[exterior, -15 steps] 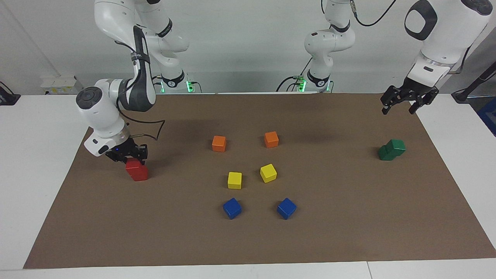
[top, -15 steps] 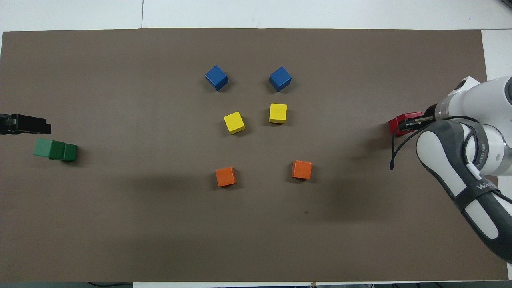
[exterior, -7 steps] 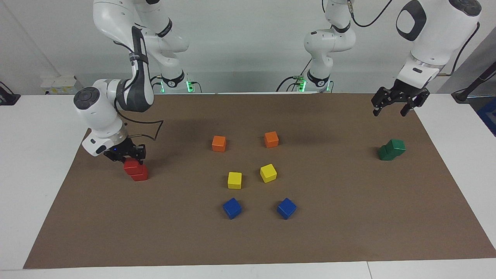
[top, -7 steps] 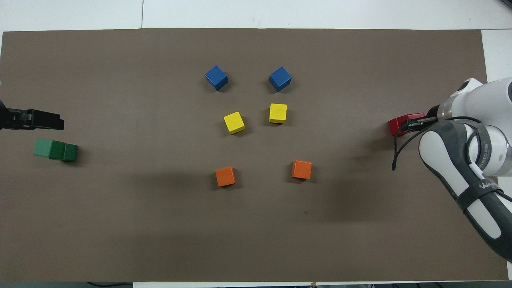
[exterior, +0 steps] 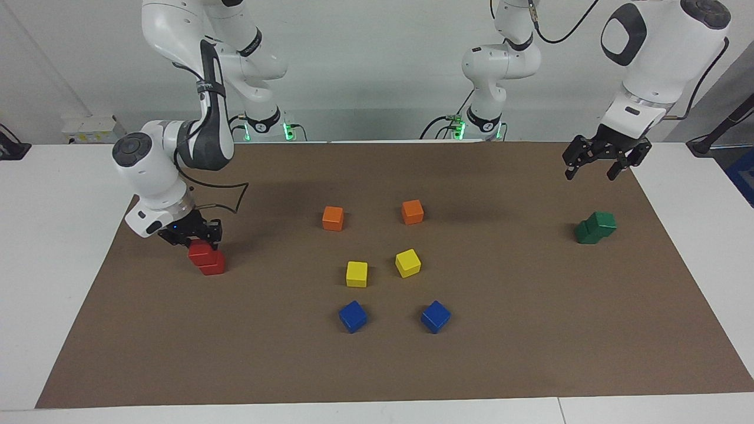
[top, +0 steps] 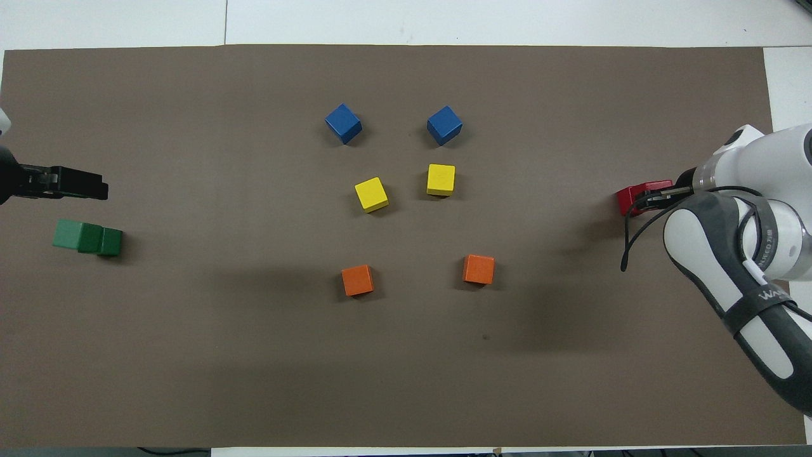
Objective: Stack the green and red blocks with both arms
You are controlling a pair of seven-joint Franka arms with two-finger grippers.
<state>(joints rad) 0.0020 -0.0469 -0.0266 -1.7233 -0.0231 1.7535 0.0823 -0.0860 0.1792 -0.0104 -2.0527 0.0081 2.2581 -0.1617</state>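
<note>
The green and red blocks now sit in two pairs at the two ends of the brown mat [exterior: 530,353]. The upper red block [exterior: 199,252] rests on the lower red block [exterior: 212,264], offset toward the mat's side edge, with the right gripper [exterior: 189,234] clamped shut on it at the right arm's end. Over the last second that block has barely moved on its mate — so the red pair is seated but not released, and its overhang could tip it when the fingers part. The green stack [exterior: 595,227] stands alone at the left arm's end, upper cube skewed, while the left gripper [exterior: 598,164], wide open and empty, has drifted inward over the mat — its part looks finished.
</note>
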